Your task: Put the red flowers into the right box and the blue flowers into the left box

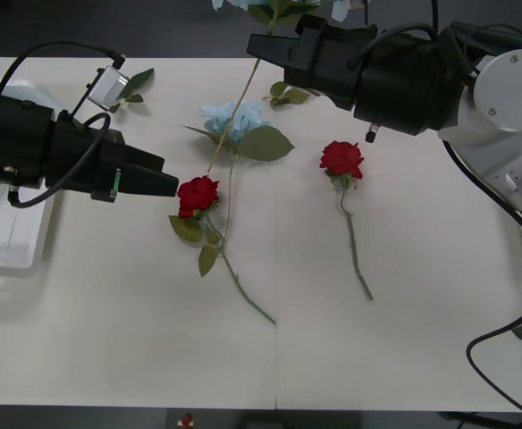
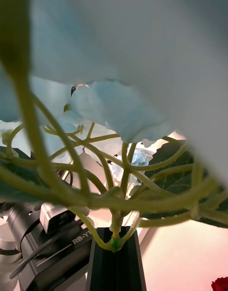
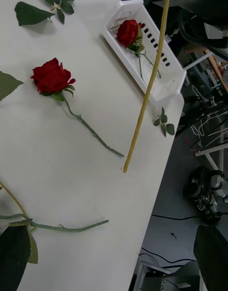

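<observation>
Jaws apparently clamping blue flower (image 2: 114,110) stem.

Black right gripper (image 1: 263,45) raised high at far table edge, fingers clamped. Black left gripper (image 1: 167,185) held well above the table, extended inward.

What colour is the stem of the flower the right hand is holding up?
Yellowish green, paler than the red roses' stems. The held flower's stem shows best in the left wrist view, hanging over the table.
</observation>
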Motion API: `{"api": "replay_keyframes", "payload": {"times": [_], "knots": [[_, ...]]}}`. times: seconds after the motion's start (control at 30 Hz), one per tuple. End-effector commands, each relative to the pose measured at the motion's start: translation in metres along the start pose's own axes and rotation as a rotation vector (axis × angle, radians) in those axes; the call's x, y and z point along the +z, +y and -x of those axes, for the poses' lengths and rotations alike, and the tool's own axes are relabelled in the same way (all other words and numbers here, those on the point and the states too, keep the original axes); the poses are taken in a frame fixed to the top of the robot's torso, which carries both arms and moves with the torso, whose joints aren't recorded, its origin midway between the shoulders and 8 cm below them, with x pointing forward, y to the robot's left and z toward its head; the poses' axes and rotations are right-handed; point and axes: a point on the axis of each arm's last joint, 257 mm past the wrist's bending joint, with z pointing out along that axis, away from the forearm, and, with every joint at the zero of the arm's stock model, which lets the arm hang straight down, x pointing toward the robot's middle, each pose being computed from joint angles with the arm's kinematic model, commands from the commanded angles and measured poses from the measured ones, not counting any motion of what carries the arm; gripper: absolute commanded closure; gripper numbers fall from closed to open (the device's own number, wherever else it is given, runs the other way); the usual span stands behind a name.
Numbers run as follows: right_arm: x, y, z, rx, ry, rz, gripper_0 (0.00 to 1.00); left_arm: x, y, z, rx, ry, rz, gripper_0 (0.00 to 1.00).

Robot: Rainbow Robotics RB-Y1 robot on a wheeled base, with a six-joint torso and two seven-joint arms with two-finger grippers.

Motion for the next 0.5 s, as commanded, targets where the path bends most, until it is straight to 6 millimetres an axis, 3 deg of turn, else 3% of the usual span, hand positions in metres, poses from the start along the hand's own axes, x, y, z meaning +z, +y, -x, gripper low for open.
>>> {"api": "replay_keyframes", "payload": {"times": [0.03,0.5], "knots": [[0.009,0.021,0.008,-0.007,-0.023,0.050,1.00,0.003,-0.014,0.021,0.075,-0.001,-0.021,0.00],[0.008,0.023,0.010,0.003,-0.030,0.057,1.00,0.037,-0.045,0.041,0.108,-0.030,-0.117,0.00]]}}
